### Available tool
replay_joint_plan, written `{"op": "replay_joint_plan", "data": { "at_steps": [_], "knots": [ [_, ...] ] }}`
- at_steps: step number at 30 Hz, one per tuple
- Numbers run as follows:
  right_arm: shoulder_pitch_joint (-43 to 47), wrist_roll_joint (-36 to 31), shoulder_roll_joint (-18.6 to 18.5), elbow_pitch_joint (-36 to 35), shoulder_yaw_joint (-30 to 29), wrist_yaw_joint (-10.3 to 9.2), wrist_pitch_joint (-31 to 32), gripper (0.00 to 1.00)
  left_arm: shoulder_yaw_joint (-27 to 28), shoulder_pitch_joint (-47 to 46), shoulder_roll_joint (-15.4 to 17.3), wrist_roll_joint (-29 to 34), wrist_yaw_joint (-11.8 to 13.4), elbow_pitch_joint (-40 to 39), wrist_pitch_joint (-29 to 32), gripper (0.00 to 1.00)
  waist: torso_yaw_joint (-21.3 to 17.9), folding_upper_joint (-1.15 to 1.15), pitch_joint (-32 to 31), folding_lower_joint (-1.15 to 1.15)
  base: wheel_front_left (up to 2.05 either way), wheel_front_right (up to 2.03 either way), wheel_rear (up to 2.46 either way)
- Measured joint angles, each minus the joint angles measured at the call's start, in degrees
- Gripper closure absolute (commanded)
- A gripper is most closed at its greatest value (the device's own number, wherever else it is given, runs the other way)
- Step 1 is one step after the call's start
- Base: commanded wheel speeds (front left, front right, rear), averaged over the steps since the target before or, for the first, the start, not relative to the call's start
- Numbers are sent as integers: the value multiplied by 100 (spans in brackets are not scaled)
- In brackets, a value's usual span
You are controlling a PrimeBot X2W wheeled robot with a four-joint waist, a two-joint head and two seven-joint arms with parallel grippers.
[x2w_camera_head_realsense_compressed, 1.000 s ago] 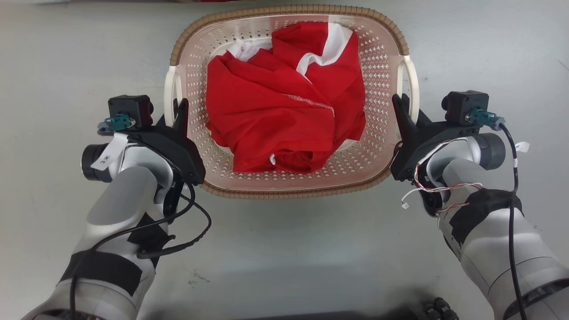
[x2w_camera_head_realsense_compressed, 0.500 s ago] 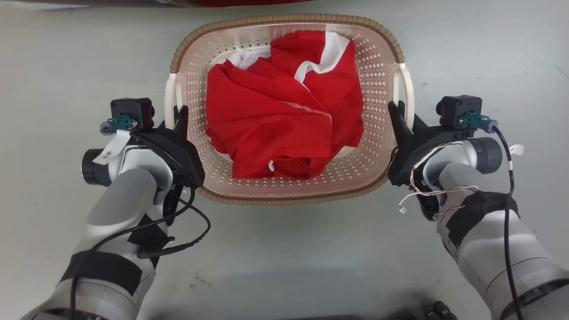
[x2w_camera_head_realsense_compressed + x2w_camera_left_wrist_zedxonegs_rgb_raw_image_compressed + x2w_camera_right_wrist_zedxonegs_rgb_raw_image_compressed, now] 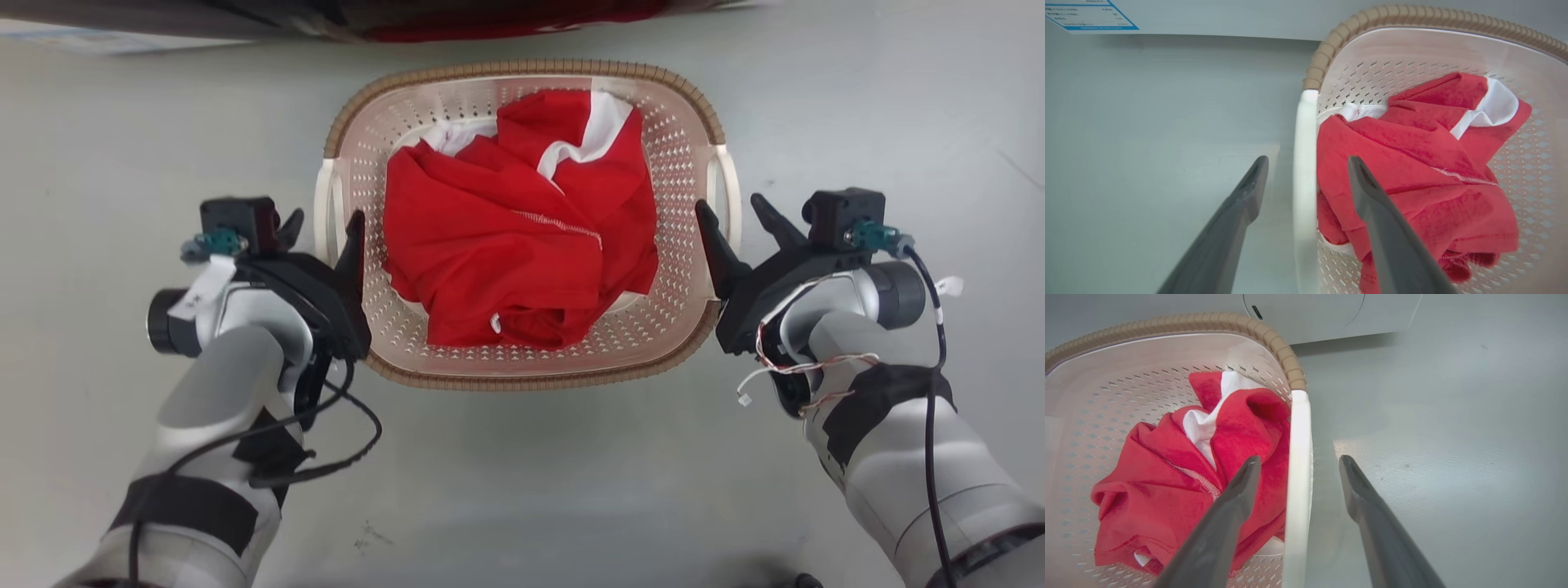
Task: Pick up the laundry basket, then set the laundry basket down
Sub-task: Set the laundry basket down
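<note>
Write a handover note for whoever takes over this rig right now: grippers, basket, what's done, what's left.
Left gripper: open, one finger on each side of the left handle.
Right gripper: open, astride the right handle.
Laundry basket: sitting on the floor, red garment inside.
Done: both grippers looked shut on the handles a second ago, so the basket seems set down and released.
Left: probably just withdraw both grippers.
</note>
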Motion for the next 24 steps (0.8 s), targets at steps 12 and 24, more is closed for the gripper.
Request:
{"op": "replay_joint_plan", "data": {
  "at_steps": [12,24],
  "knots": [
    [648,36,5,-205,-45,21,-34,0,-105,525,-20,11,-47,-87,-264,0,-21,0,-770,-1,0,0,0],
    [1360,121,-99,-787,-390,25,-35,0,-27,1231,75,-8,-53,-390,-322,0,-45,-1,-1829,-2,0,0,0]
  ]
}}
